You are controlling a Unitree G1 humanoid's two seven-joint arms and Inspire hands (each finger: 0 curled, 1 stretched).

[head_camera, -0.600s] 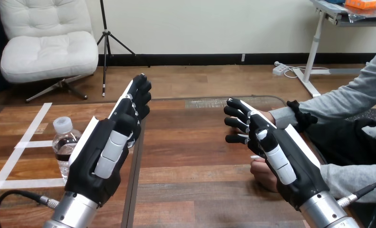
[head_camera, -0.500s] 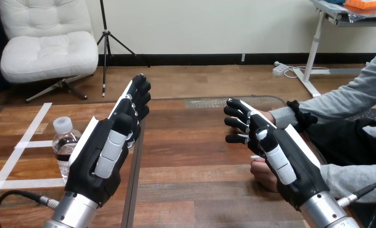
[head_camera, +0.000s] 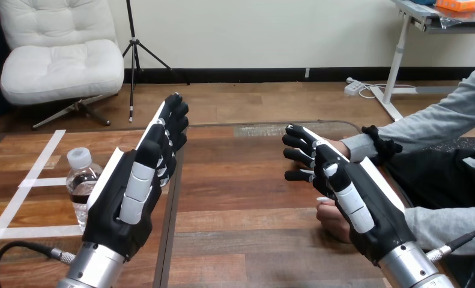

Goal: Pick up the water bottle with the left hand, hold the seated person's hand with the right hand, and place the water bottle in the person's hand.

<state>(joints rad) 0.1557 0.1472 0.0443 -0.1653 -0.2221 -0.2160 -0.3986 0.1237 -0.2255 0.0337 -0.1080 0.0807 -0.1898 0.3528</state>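
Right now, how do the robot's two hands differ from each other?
The left hand has straight fingers pointing away and stands beside the water bottle. The right hand has slightly bent fingers pointing toward the left and partly covers the person's hand nearest the view's bottom. Both are open, hold nothing, and are black with white shells.

Bare table (head_camera: 241, 186) lies open between my left hand (head_camera: 130, 201) and my right hand (head_camera: 358, 201). The water bottle (head_camera: 78, 180) stands just left of my left hand. The person's nearer hand (head_camera: 332, 221) lies under my right hand, barring the way down.
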